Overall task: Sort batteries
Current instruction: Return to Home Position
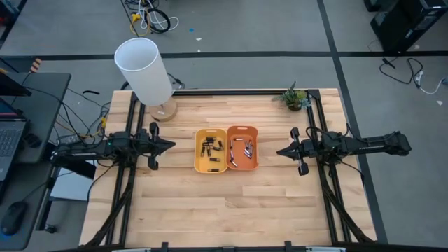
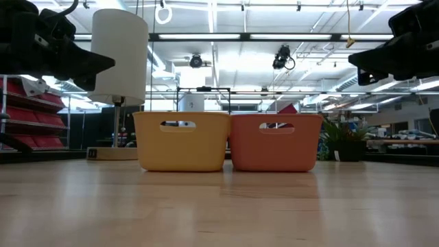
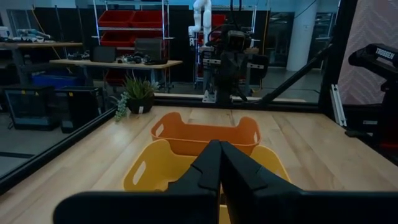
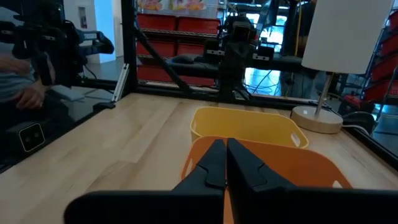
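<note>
Dark batteries [image 1: 212,148] lie jumbled in the yellow bin [image 1: 199,159] at the table's centre; silvery batteries [image 1: 243,148] with dark ends lie in the orange bin [image 1: 253,163], which touches it on the right; any print on the cells is too small to read; in the low view the bin walls hide them; the left gripper [image 1: 170,145] and right gripper [image 1: 281,150] hover well clear on either side, fingers pressed together, holding nothing; lettering on a dark arm part [image 3: 380,56] seems to read TROSSEN.
</note>
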Robot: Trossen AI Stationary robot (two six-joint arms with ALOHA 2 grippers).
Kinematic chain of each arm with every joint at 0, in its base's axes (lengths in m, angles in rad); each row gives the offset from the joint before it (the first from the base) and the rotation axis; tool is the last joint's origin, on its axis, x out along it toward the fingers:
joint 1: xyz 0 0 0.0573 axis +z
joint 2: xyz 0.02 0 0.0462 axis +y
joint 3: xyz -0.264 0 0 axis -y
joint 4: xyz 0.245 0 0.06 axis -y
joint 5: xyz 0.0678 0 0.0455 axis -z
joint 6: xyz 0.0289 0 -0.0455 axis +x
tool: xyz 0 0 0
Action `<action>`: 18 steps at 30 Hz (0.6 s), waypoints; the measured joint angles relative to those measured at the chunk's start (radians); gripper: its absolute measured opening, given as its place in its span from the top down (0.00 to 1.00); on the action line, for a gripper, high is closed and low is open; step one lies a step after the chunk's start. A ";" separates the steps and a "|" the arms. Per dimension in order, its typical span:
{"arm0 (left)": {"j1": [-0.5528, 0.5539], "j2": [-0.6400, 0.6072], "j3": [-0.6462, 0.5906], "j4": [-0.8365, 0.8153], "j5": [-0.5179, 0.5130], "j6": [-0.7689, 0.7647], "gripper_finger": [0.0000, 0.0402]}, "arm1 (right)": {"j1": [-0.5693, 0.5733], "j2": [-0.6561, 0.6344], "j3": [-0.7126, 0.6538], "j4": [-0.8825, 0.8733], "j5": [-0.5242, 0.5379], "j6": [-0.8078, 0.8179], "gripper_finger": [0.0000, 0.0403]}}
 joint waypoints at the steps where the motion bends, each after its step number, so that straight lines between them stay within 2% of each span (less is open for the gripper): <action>1: 0.000 0.000 0.000 0.000 0.000 0.000 0.96 | 0.000 0.000 0.000 0.000 0.000 0.000 0.99; 18: 0.000 0.000 0.000 0.001 0.006 0.000 0.96 | 0.000 0.000 0.000 0.000 0.000 0.000 0.99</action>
